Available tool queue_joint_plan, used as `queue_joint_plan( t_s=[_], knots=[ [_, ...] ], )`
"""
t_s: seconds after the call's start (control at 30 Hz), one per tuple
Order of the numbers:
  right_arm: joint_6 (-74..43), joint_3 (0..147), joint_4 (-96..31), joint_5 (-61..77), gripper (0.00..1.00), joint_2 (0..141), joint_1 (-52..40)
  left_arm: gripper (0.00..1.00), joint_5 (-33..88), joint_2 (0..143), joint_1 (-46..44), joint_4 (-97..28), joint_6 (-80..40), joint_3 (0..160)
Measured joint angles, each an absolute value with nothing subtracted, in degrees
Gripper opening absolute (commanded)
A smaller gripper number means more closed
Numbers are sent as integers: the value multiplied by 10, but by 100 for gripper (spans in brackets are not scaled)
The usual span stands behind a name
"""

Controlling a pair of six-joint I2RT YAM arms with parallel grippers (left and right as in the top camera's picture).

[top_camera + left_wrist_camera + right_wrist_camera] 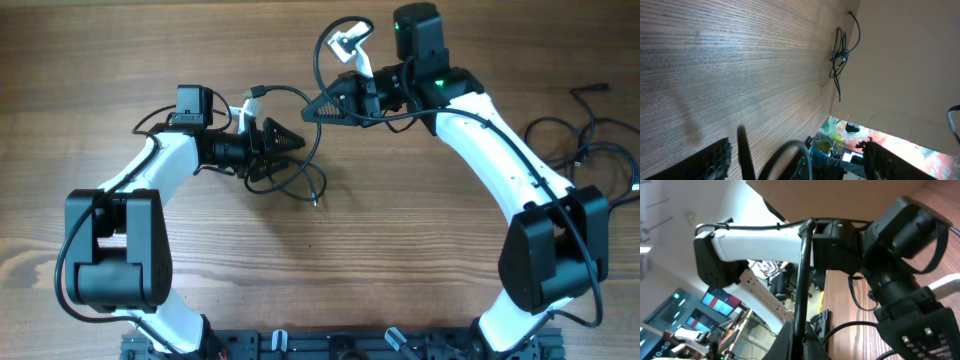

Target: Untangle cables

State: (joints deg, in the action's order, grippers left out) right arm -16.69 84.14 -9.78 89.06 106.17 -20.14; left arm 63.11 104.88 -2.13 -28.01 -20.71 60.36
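Observation:
A thin black cable (300, 100) runs from a small plug (258, 92) in an arc to my right gripper (310, 109), then loops down to a loose end (315, 198) above the wooden table. My right gripper is shut on this cable; in the right wrist view the strand (801, 275) rises straight out of the closed jaws (802, 337). My left gripper (290, 150) is open just below and left of it. In the left wrist view two strands (742, 150) pass between its spread fingers (796, 147). More tangled cables (590, 140) lie at the far right, also in the left wrist view (840, 55).
A black wire loop with a white connector (350, 40) sits by the right wrist at the back. The two arm bases (110, 250) (550, 250) stand at the front corners. A black rail (340, 345) runs along the front edge.

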Motion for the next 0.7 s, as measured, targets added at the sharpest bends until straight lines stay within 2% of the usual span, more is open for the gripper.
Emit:
queue_joint_plan(
  t_s=[0.07,0.1,0.17,0.2,0.27,0.33,0.43,0.47,0.57,0.6,0.63,0.7],
  knots=[
    [-232,840,-36,894,4,1062,-202,86,631,1049,-21,-280,-207,604],
    [-256,840,-17,894,4,1062,-201,81,631,1049,-21,-280,-207,604],
    [-288,840,-4,894,4,1062,-202,62,631,1049,-21,-280,-208,604],
    [-298,840,-3,894,4,1062,-202,45,631,1049,-21,-280,-207,604],
    [-307,840,-3,894,4,1062,-202,29,631,1049,-21,-281,-207,604],
    [-312,840,-2,894,4,1062,-202,22,631,1049,-21,-280,-207,603],
    [-315,840,-1,894,4,1062,-201,5,590,1049,-21,-280,-208,603],
    [-315,840,-1,894,4,1062,-201,4,576,1049,-21,-280,-206,603],
    [-317,840,-2,894,5,1062,-201,4,544,1049,-21,-280,-220,603],
    [-319,840,-2,894,5,1062,-202,21,539,1049,-21,-280,-223,603],
    [-319,840,-2,894,5,1062,-202,54,536,1049,-21,-283,-227,603],
    [-319,840,-2,894,5,1062,-202,75,529,1049,-21,-292,-230,603]
  ],
)
